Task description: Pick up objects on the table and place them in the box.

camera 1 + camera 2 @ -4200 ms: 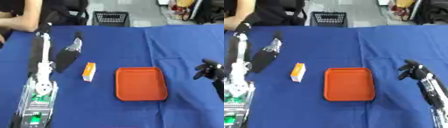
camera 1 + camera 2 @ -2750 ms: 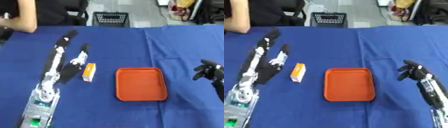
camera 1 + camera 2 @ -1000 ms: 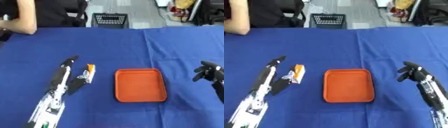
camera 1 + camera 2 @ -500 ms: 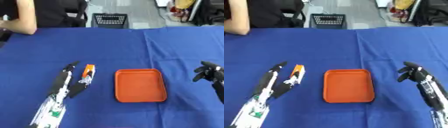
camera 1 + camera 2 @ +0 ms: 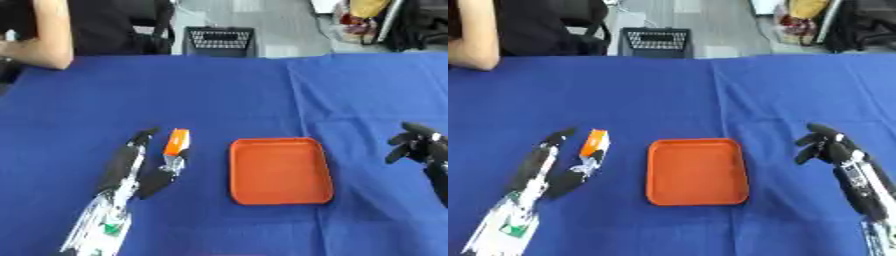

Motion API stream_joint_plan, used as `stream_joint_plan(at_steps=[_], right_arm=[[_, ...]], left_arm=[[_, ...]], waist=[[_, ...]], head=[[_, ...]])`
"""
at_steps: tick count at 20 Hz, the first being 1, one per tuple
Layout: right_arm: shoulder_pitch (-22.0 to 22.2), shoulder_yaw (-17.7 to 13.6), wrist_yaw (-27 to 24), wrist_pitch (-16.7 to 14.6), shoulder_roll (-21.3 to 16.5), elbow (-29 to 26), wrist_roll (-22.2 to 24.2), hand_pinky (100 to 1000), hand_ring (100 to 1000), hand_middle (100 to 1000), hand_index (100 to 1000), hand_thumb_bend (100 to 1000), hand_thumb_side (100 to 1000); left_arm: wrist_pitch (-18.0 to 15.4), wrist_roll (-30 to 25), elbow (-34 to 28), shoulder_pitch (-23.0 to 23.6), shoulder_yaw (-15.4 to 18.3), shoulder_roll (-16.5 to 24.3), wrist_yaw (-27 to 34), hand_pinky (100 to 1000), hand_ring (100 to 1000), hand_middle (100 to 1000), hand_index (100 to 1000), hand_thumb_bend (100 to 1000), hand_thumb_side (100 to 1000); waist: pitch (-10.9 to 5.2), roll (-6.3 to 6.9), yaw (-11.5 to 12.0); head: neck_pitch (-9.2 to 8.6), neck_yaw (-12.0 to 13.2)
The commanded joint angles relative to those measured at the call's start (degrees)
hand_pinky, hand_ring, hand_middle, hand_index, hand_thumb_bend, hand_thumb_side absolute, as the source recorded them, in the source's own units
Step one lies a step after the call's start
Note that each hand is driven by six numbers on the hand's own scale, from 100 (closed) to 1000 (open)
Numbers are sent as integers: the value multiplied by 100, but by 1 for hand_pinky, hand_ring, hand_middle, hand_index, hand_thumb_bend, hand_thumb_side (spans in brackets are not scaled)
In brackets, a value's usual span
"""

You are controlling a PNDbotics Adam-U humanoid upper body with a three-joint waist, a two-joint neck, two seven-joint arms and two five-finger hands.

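Note:
A small orange and white box (image 5: 176, 143) lies on the blue table, left of a shallow orange tray (image 5: 278, 170). My left hand (image 5: 136, 165) lies low beside the box, its fingers straight on the box's left and its thumb touching the near end. It is open and holds nothing. Far to the right, my right hand (image 5: 826, 145) hovers over the cloth with its fingers curled and nothing in it.
The blue cloth (image 5: 227, 95) covers the whole table. A person's arm (image 5: 39, 45) rests at the far left edge. A black wire basket (image 5: 218, 41) stands on the floor behind the table.
My left hand has turned and come down to the table and now lies right beside the orange box. The right hand has stayed put.

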Motion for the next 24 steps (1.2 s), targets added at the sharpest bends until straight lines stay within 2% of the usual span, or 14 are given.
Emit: stream_joint_plan(at_steps=[1,24], right_arm=[[-44,-30,0,-3,-84,-73,8,557,554,663,903,100,932],[-43,-22,-9,-2,-83,-70,26,557,554,663,903,100,933]], left_arm=[[22,-19,-44,-56,15,5,-115,1000,1000,898,1000,495,716],[-23,-121,28,-281,-135,-173,-375,1000,1000,882,1000,445,705]], waist=[[-57,-3,-7],[-66,4,-42]], head=[[-76,-37],[-82,-17]])
